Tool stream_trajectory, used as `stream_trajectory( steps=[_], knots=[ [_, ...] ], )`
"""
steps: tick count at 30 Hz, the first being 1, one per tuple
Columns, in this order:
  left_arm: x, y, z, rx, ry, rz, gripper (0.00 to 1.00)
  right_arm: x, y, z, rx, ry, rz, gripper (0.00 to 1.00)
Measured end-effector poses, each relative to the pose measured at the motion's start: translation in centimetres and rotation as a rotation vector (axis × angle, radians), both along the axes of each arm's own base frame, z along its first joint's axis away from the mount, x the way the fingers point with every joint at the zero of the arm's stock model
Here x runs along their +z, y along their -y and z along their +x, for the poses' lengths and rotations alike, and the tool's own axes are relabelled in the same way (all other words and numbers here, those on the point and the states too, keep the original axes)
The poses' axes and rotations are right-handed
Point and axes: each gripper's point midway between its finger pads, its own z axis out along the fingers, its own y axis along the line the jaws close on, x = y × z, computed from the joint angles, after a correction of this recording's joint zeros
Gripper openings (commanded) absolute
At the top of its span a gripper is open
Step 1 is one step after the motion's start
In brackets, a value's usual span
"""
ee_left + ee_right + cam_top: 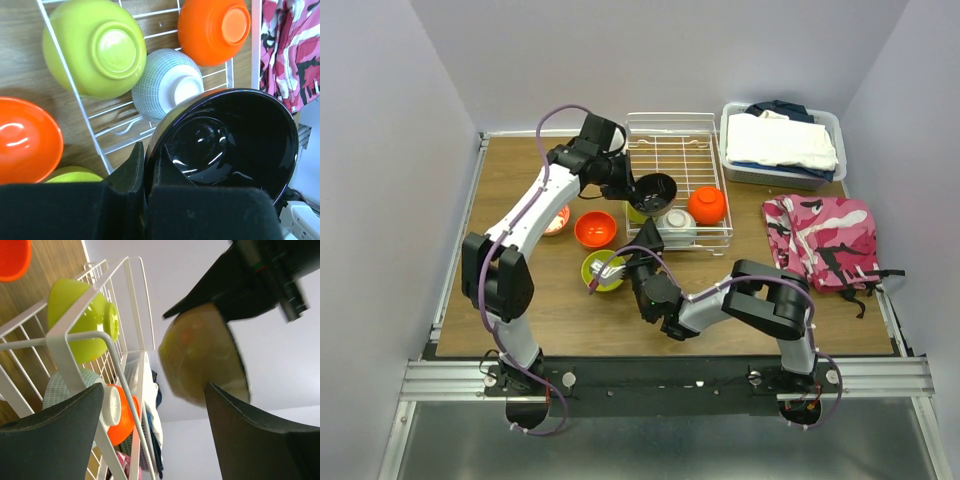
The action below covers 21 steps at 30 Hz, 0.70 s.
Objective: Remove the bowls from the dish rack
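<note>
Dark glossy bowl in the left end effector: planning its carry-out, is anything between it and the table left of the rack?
The dark glossy bowl, held by the left end effector over the white wire dish rack, must pass the rack's side; just beyond, an upright orange bowl and a lime-green bowl occupy the wooden table.

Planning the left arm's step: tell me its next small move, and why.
Probably swing the left gripper leftward and lower the dark bowl onto bare table near the upright orange bowl. The gripper is shut on the bowl's rim and the bowl hangs above the dish rack, so it only needs carrying out and setting down.
</note>
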Motion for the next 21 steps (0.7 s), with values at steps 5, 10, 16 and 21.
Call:
stream_trajectory(
  steps=[5,10,16,21],
  knots=[
    [3.0,-2.2,0.5,0.061,0.095,0.018,0.0,1.0,0.5,-0.2,-0.021,-0.006,0.051,0.98],
    [6.5,-8.0,1.4,0.229,0.235,0.058,0.0,2.2,1.2,-0.8,-0.038,-0.053,0.142,1.0],
    [5.5,-17.4,0.0,0.491,0.291,0.132,0.0,3.1,0.6,-1.0,-0.044,-0.241,0.338,1.0],
    [0.5,-23.1,-3.5,0.663,0.234,0.232,0.0,4.2,0.1,-1.9,-0.023,-0.392,0.558,1.0]
  ],
)
